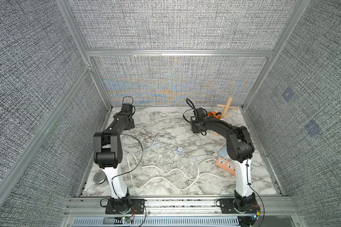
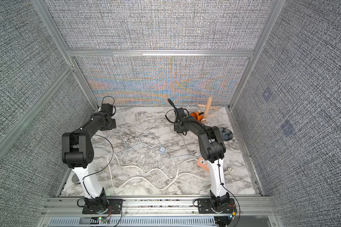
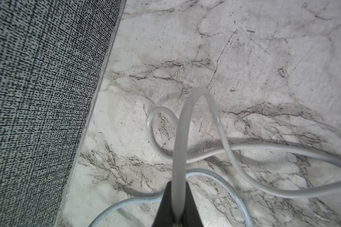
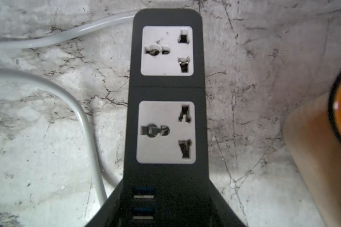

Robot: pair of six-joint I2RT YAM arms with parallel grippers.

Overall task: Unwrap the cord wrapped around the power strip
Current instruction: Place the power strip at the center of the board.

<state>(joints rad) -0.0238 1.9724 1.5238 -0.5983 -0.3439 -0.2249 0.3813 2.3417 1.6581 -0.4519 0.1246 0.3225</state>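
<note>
The black power strip (image 4: 166,90), with two white sockets and blue USB ports, lies on the marble table at the back right, and my right gripper (image 4: 165,184) is shut on its near end. No cord crosses the strip's face. Its pale cord (image 4: 83,118) leaves the far end and curves away beside it. In both top views the right gripper (image 1: 194,125) (image 2: 176,127) hides most of the strip. At the back left my left gripper (image 3: 178,188) (image 1: 129,125) is shut on a loop of the cord (image 3: 178,157), which arches up from the table.
An orange power strip (image 1: 225,165) with a thick white cord (image 1: 165,173) lies at the front right, a pale blue strip (image 1: 223,152) behind it. A wooden mug tree (image 1: 225,110), an orange mug (image 1: 213,115) and a dark bowl (image 2: 225,133) crowd the back right. A metal tin (image 1: 99,177) sits front left.
</note>
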